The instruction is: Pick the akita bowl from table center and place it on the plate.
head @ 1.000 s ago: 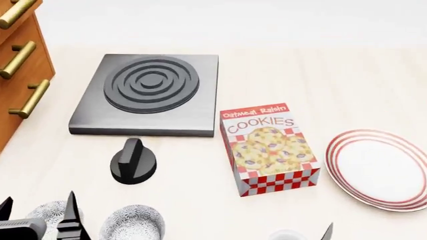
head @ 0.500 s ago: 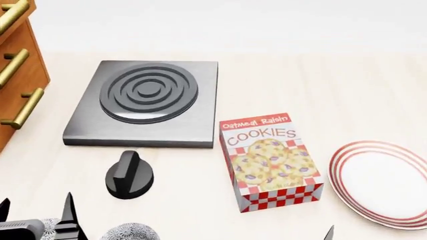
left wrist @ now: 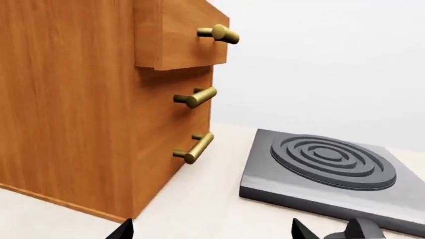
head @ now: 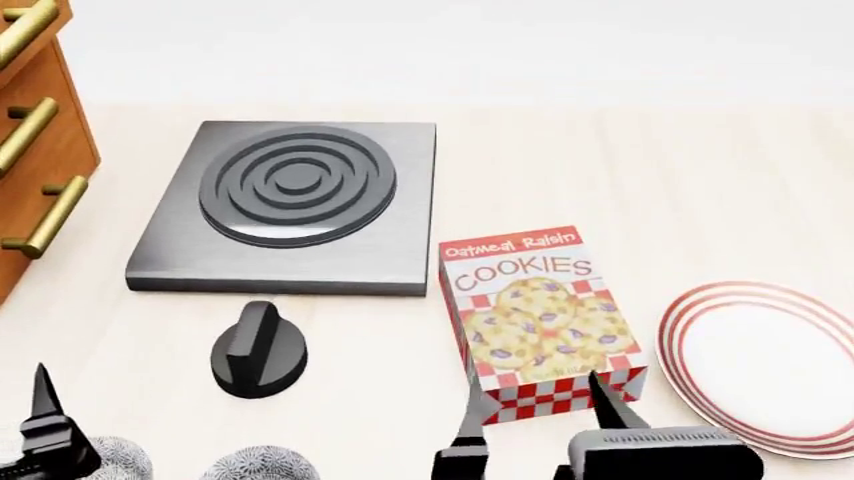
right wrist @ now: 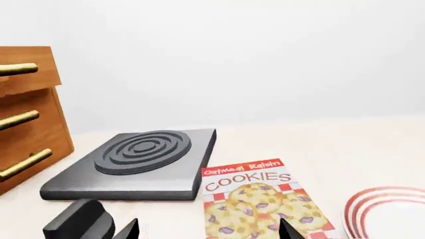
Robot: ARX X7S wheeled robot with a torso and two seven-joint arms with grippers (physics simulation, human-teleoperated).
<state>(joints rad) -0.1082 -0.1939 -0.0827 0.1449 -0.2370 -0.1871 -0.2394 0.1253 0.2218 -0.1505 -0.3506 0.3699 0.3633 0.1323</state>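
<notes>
Two speckled grey-and-white bowls peek over the head view's lower edge. The akita bowl (head: 262,466) is the one nearer the table's middle; its look-alike (head: 118,458) sits left of it, partly behind my left arm. The red-ringed white plate (head: 766,364) lies at the right, and the right wrist view catches it too (right wrist: 391,214). My left gripper (left wrist: 211,232) is open and empty, with one finger (head: 44,405) standing just left of the bowls. My right gripper (head: 539,412) is open and empty, hanging in front of the cookie box, right of the akita bowl.
A cookie box (head: 541,310) lies between the bowls and the plate. A black knob (head: 259,350) stands behind the bowls, and a dark burner slab (head: 287,205) lies beyond it. A wooden drawer unit (head: 34,150) with brass handles fills the left edge.
The head view tilted up, so the bowls slid towards its lower edge. My right gripper has risen into view before the cookie box. The left gripper moved left, off the bowls.
</notes>
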